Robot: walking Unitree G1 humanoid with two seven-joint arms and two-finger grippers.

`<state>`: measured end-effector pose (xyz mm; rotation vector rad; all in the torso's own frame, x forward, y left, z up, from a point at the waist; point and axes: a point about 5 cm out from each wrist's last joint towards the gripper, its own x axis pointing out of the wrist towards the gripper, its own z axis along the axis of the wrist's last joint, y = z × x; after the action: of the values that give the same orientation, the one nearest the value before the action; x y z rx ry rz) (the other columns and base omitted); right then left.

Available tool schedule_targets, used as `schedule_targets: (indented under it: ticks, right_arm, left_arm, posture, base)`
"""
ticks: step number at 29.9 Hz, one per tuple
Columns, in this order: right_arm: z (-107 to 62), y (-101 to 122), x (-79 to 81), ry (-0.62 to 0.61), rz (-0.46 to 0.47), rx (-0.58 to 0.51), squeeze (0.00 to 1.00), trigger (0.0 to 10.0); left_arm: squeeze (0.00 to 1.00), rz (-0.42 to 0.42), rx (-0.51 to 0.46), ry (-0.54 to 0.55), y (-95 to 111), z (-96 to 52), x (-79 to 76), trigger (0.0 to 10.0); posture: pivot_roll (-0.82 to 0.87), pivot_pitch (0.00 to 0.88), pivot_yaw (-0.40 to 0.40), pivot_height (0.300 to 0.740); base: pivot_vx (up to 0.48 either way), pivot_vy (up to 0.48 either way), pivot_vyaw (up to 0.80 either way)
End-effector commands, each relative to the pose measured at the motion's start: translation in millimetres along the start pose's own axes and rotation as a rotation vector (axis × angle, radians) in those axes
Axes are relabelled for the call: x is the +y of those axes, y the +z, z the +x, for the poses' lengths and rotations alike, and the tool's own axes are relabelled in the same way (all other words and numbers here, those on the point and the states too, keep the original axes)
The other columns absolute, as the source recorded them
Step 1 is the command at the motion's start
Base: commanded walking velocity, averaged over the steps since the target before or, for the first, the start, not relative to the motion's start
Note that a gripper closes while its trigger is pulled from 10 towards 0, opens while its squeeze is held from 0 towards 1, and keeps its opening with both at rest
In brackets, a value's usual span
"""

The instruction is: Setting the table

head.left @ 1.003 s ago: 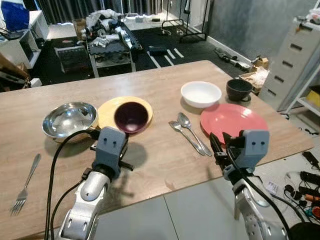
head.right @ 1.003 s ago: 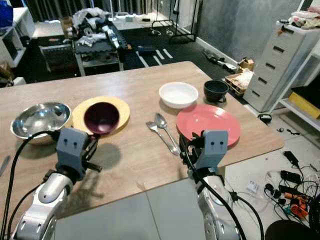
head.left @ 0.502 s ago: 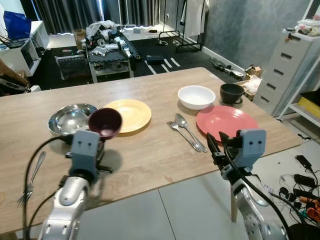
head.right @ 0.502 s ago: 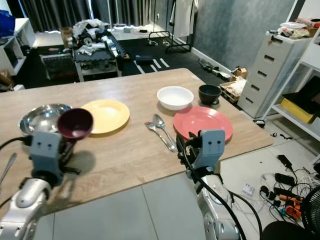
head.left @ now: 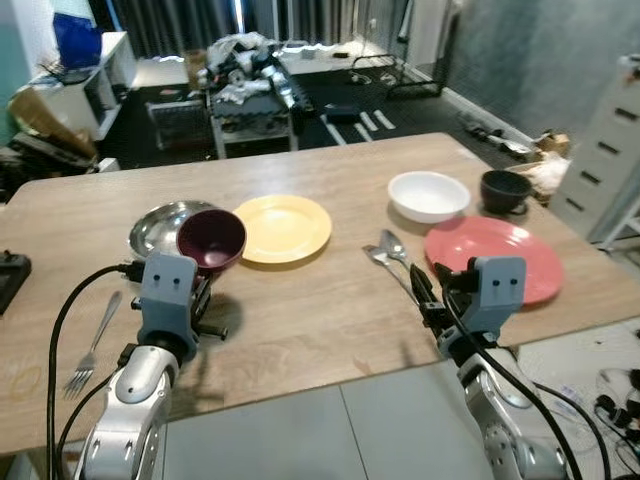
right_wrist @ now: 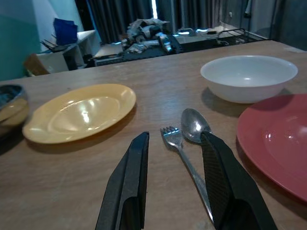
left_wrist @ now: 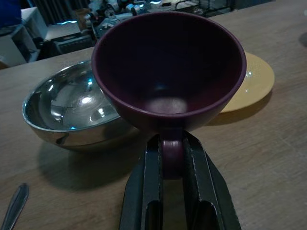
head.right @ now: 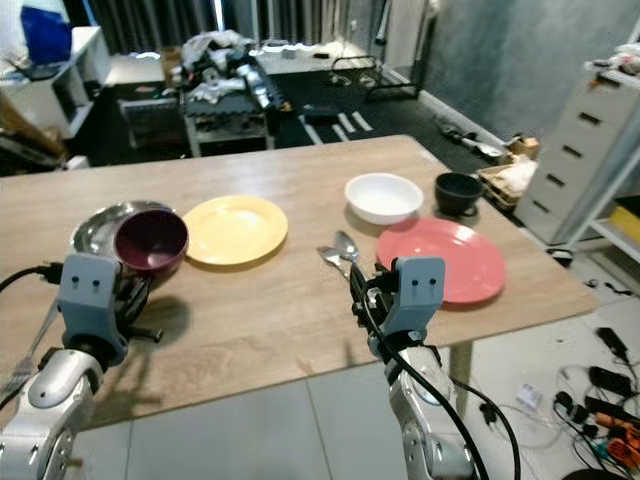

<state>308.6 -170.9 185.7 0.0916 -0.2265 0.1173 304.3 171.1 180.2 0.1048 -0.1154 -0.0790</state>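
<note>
Left gripper point(left_wrist: 171, 158) jaws clamp the dark purple bowl point(head.left: 211, 239) above the wooden desk point(head.left: 300, 320); right gripper point(right_wrist: 175, 158) jaws gape over the silver fork point(right_wrist: 184, 158).

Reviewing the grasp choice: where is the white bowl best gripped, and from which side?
Grip the white bowl by its near rim, coming from the table's front edge with the open right hand. It sits upright with a thin flared lip; the black cup crowds its right.

— Where is there room on the desk point(head.left: 300, 330)?
— The bare front strip between the yellow plate point(head.left: 283, 227) and the spoon point(head.left: 391, 247).
— And obstacles?
— A steel bowl point(head.left: 158, 226) left; fork point(right_wrist: 184, 158), spoon and red plate point(head.left: 495, 257) before the right hand point(right_wrist: 175, 184).
</note>
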Motion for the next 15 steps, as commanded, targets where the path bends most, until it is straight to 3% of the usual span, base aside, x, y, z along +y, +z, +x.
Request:
schedule_targets:
  ticks: [1, 11, 15]
  right_arm:
    - [0.2, -4.8, 0.3, -0.011, 0.004, 0.026, 0.0, 10.0]
    - [2.6, -5.7, -11.0, -0.109, -0.011, 0.039, 0.0, 10.0]
    - [2.6, -5.7, -17.4, -0.151, 0.005, 0.041, 0.0, 10.0]
  left_arm:
    - [0.0, -0.001, 0.009, 0.008, -0.4, -2.5, 3.5, 10.0]
    - [0.0, 0.005, 0.021, -0.007, -2.3, -2.1, -1.6, 10.0]
    - [0.0, 0.01, 0.025, -0.015, -2.5, -1.0, -3.1, 10.0]
  posture:
    - [0.0, 0.071, 0.087, 0.74]
    - [0.0, 0.07, 0.088, 0.74]
    - [-0.01, 0.07, 0.089, 0.74]
  base:
    - [0.0, 0.0, 0.8]
    - [0.0, 0.0, 0.79]
    - [0.0, 0.0, 0.0]
